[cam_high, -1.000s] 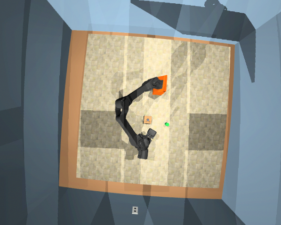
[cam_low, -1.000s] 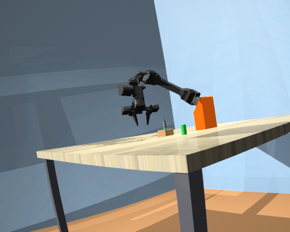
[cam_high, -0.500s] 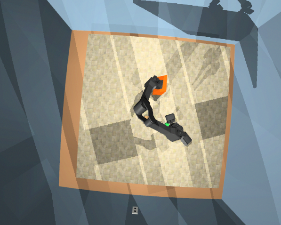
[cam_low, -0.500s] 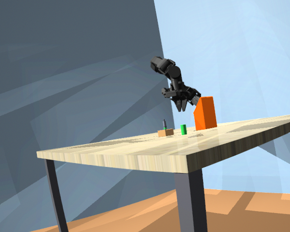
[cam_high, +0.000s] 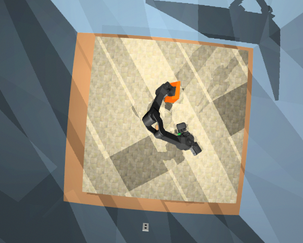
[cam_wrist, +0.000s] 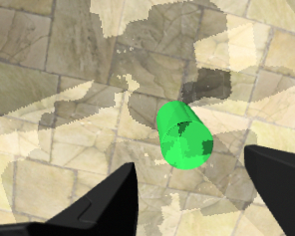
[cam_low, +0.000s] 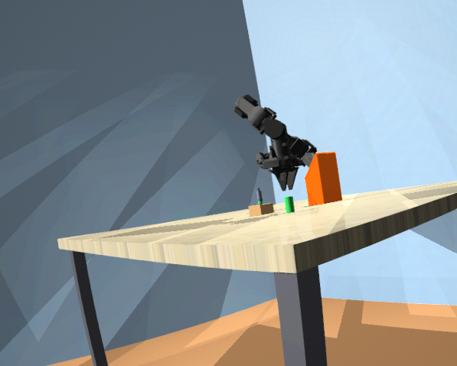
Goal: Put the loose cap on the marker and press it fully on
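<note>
Above the green cap (cam_low: 288, 204), the hand (cam_low: 286, 184) is being held released, nothing gripped; cap is being kept upright on the bench (cam_low: 204, 240), beside holder block (cam_low: 261, 208).

Marker (cam_low: 259, 194) tip too small

Table (cam_low: 204, 242) bearing cap (cam_low: 288, 204), holder block (cam_low: 261, 209).
</note>
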Controlling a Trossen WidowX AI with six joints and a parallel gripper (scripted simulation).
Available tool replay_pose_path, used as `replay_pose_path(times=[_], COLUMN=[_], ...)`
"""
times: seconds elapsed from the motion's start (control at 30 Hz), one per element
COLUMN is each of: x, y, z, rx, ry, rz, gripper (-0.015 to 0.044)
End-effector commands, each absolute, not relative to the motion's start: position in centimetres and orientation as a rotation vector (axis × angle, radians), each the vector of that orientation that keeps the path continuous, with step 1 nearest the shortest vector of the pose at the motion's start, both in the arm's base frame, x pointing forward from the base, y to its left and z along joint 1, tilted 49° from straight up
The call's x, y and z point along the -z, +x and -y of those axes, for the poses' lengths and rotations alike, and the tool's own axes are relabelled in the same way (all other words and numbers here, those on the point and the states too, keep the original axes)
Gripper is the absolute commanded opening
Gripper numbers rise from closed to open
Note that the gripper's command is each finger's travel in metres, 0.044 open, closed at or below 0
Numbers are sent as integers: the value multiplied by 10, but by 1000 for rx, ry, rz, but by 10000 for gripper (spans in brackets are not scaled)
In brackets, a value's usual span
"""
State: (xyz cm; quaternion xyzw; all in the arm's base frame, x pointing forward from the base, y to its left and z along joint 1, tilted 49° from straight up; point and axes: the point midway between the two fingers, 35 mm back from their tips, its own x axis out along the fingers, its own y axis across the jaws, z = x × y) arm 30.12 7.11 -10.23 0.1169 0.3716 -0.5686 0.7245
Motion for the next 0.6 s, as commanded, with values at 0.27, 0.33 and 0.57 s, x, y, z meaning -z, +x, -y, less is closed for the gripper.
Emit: replay_pose_path(times=[0.27, 0.33, 0.57], x=[115, 117, 125], y=[302, 303, 303], z=[-57, -54, -46], rx=[1251, 1251, 1252], ry=[250, 250, 249], rz=[-818, -818, -818], gripper=[240, 240, 240])
